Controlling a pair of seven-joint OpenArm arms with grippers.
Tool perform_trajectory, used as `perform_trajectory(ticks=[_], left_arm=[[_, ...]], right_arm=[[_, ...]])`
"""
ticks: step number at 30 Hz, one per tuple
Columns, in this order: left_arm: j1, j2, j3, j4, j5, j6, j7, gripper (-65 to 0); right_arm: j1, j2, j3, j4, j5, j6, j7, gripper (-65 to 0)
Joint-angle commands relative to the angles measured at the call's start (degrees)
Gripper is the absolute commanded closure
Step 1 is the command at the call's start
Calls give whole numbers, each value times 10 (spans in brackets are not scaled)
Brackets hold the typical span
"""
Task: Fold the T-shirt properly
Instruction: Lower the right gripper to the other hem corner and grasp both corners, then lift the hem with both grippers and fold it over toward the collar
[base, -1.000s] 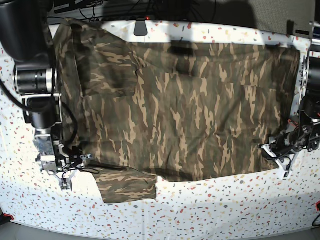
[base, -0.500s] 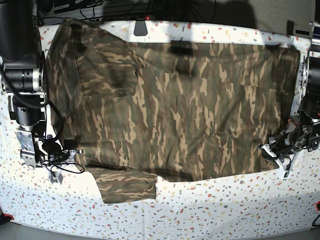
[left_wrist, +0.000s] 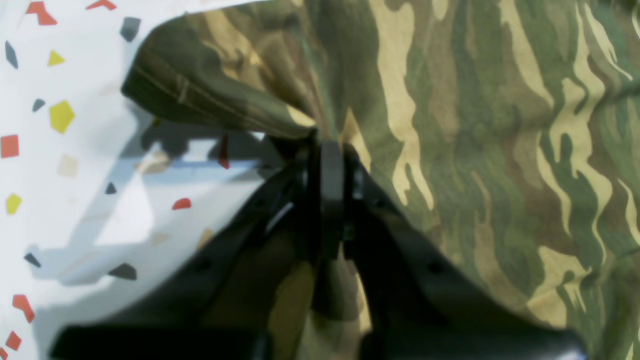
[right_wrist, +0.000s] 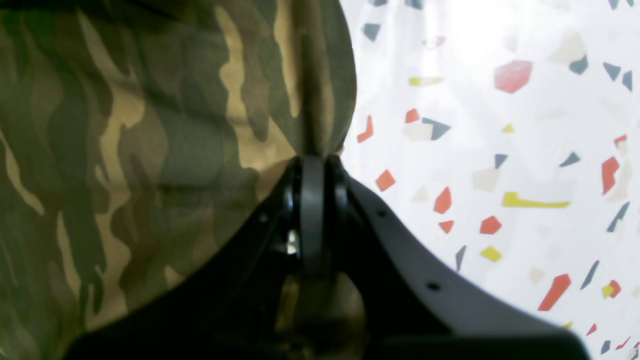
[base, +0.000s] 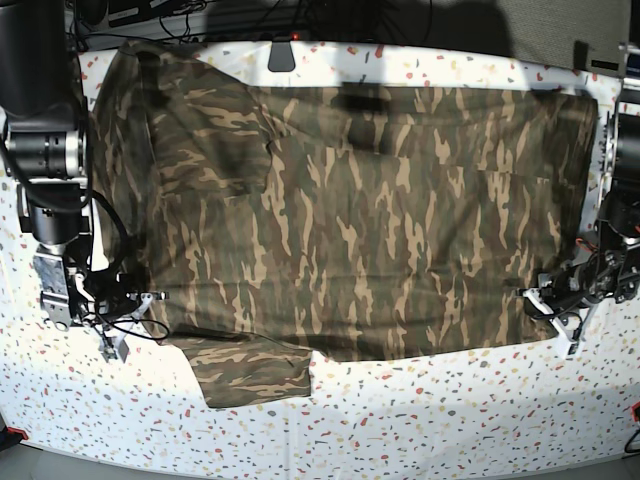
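Note:
The camouflage T-shirt (base: 350, 220) lies spread flat across the speckled table (base: 450, 410), one sleeve (base: 250, 370) sticking out at the front left. My right gripper (base: 148, 300) is at the shirt's front left edge. In the right wrist view it (right_wrist: 312, 162) is shut on a pinched fold of the cloth (right_wrist: 125, 125). My left gripper (base: 533, 297) is at the shirt's front right corner. In the left wrist view it (left_wrist: 330, 150) is shut on the hem (left_wrist: 475, 150), which is lifted slightly off the table.
A small black object (base: 281, 55) sits at the table's back edge, just behind the shirt. Cables and dark equipment lie behind the table. White speckled tabletop (left_wrist: 75, 150) shows along the front and beside both grippers.
My right arm has moved toward the base view's left, drawing the shirt's front left edge outward. My left arm has not moved.

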Motion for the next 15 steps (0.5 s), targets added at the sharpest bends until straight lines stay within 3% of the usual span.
perform_trajectory(ticks=[1, 8, 15], left_arm=[[-19, -7, 0, 6, -2, 0, -9, 0], [-19, -7, 0, 38, 0, 0, 0, 0], [-14, -19, 0, 118, 0, 0, 28, 0]], right_arm=[[19, 9, 1, 8, -3, -1, 10, 0], [36, 9, 1, 11, -60, 2, 18, 0], [30, 18, 1, 46, -63, 50, 23, 0]])
